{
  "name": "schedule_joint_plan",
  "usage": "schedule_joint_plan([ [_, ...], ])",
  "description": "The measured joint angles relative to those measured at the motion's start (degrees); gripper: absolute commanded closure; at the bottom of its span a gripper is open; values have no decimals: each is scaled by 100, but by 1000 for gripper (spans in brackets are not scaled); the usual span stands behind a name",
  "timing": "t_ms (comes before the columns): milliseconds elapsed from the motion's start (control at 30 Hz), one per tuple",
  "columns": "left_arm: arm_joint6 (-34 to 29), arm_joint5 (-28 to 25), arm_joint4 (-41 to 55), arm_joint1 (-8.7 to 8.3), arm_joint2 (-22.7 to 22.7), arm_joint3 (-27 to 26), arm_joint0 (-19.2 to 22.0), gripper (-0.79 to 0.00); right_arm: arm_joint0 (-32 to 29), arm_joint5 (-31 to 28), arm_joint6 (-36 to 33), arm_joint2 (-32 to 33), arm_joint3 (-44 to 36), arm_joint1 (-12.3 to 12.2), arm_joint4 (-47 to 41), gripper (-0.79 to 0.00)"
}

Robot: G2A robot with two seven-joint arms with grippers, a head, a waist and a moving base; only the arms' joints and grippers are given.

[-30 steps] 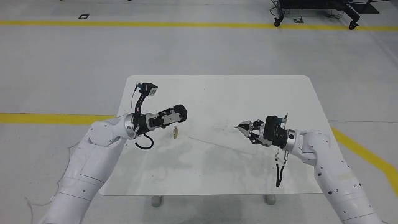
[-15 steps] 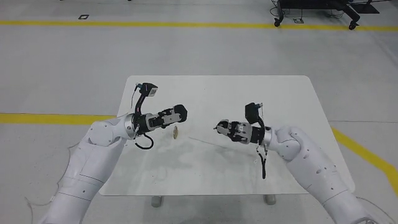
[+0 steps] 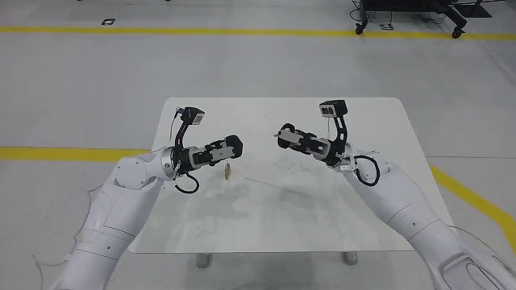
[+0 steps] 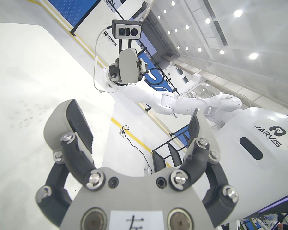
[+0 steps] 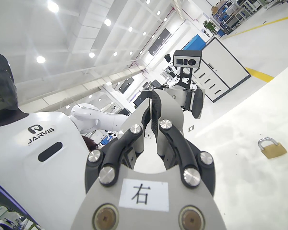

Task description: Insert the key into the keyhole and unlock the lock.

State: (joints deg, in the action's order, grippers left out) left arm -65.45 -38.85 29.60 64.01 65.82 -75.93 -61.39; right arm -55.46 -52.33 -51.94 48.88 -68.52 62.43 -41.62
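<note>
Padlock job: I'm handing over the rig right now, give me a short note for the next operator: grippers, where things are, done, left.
Left gripper: open, empty, above the table close to the padlock.
Right gripper: shut on a thin metal piece, apparently the key, raised over the table, apart from the padlock.
Padlock: standing upright on the table, shackle looks closed.
Done: key in hand.
Left: steady the padlock, insert key, turn, unlock.

White arms point(image 3: 129, 181); each grey hand point(image 4: 134, 107) has black pads point(image 4: 80, 120), silver screws point(image 4: 95, 177).
</note>
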Motion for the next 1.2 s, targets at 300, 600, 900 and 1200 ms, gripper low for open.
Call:
schedule_joint_plan([
  [300,10,329,151,29,-179,-207,-52,-785,-75,309,-27,-72,-88,11,105,0],
  [600,-252,278,503,101,-395,115,160,-591,-117,919,87,-310,-46,135,668,0],
  [900,212,344,-141,115,-452,99,158,-345,-115,1002,102,-257,-12,203,756,0],
  [1200,461,501,-431,140,-563,59,156,-240,-150,1058,119,-210,7,266,811,0],
])
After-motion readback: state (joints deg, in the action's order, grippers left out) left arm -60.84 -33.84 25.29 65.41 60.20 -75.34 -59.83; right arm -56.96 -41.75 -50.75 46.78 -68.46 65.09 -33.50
